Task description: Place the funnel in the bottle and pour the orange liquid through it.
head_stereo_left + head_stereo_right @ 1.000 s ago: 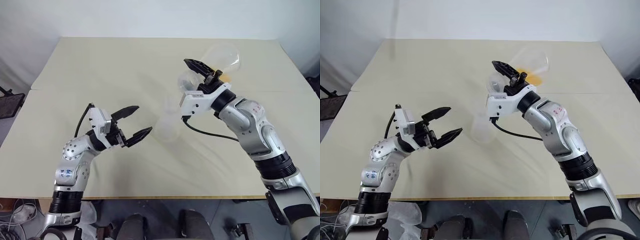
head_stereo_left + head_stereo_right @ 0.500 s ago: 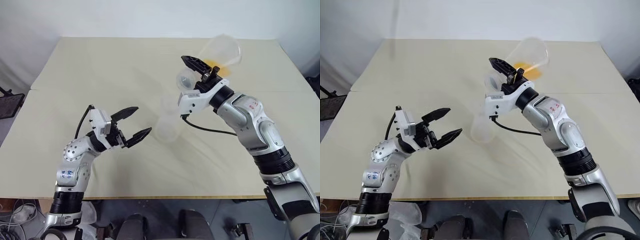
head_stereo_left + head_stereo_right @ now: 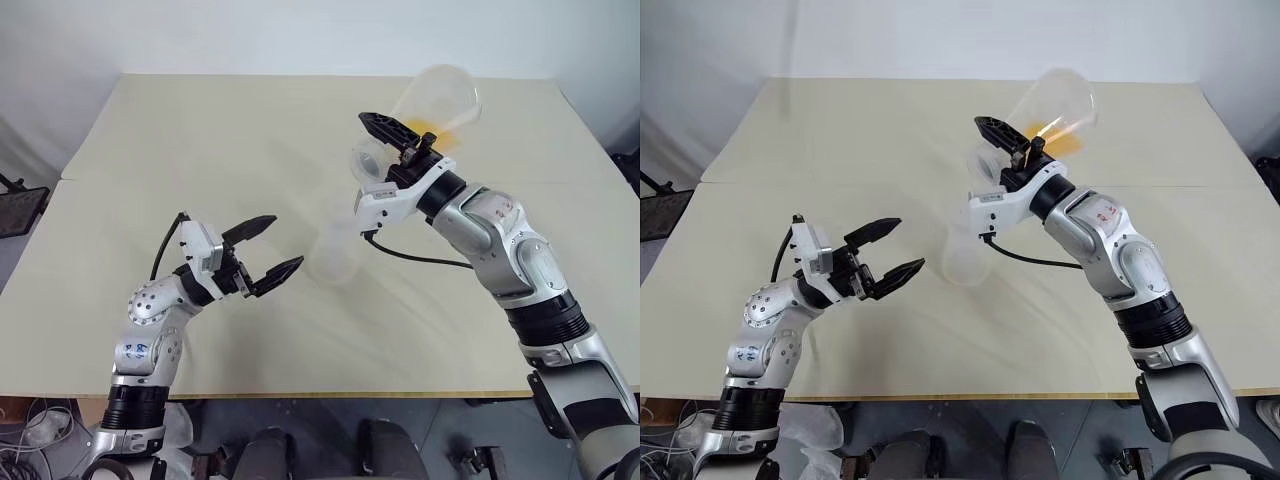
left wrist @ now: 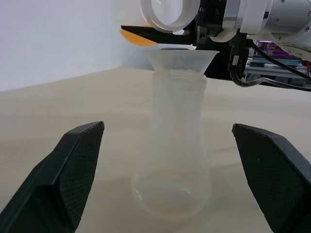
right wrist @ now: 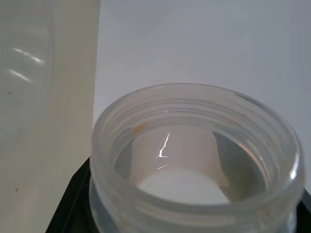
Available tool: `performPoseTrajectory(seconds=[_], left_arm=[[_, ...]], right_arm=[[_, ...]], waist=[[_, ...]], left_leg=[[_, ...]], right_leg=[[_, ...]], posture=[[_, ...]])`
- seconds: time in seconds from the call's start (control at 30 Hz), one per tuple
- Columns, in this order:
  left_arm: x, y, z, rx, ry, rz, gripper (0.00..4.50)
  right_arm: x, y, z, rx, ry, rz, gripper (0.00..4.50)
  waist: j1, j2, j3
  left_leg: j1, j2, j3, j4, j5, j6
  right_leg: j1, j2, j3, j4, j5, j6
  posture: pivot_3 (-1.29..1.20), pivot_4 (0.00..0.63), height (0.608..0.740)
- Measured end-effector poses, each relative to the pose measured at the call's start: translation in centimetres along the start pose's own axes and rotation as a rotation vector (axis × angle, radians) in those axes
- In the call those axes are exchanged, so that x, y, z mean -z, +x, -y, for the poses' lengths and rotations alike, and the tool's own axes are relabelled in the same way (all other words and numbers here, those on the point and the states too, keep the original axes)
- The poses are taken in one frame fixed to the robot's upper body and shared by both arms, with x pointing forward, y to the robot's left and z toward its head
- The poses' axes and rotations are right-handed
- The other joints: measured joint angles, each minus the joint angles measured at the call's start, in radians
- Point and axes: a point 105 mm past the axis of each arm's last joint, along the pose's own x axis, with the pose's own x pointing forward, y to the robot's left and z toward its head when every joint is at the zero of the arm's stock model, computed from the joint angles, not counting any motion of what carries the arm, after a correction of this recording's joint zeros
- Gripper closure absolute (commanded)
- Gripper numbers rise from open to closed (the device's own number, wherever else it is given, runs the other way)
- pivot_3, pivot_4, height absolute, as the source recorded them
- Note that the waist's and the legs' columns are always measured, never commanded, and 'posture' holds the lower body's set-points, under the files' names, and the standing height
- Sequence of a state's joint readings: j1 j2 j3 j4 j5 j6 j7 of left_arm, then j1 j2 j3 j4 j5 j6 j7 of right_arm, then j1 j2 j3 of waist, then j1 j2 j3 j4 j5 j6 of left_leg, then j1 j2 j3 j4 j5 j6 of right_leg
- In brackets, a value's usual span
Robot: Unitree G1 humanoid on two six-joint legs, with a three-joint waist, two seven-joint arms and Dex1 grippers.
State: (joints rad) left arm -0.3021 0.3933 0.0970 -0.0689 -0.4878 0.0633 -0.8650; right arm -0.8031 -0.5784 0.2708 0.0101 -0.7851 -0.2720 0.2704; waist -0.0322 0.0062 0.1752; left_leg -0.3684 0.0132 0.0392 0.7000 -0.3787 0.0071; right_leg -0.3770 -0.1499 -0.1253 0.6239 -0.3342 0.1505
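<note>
The small clear plastic funnel (image 4: 181,58) sits in the neck of the small translucent flask-shaped bottle (image 4: 177,160), which stands upright at the centre of the beige worktop (image 3: 200,140). Just above and to the upper right of it, the right gripper (image 3: 392,135) is clamped on a large clear conical vessel (image 3: 440,98), tipped onto its side, mouth toward the funnel, with the orange liquid (image 3: 447,124) pooled along the low side of its wide body. The vessel's long axis slants toward the funnel. The left gripper (image 3: 272,246) hangs wide apart, empty, at centre left, near the bottle.
</note>
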Motion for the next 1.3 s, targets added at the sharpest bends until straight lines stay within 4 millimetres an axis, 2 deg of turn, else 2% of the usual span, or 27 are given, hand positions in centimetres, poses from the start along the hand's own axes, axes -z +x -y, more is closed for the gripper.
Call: performPoseTrajectory(seconds=[1.3], left_arm=[[0.10, 0.51, 0.16, -0.021, -0.019, 0.026, 0.00]], right_arm=[[-0.77, 0.07, 0.06, 0.037, -0.132, 0.036, 2.02]], waist=[[0.000, 0.000, 0.000]], left_leg=[[0.000, 0.000, 0.000, 0.000, 0.000, 0.000]], right_leg=[[0.000, 0.000, 0.000, 0.000, 0.000, 0.000]], posture=[[0.00, 0.150, 0.740]])
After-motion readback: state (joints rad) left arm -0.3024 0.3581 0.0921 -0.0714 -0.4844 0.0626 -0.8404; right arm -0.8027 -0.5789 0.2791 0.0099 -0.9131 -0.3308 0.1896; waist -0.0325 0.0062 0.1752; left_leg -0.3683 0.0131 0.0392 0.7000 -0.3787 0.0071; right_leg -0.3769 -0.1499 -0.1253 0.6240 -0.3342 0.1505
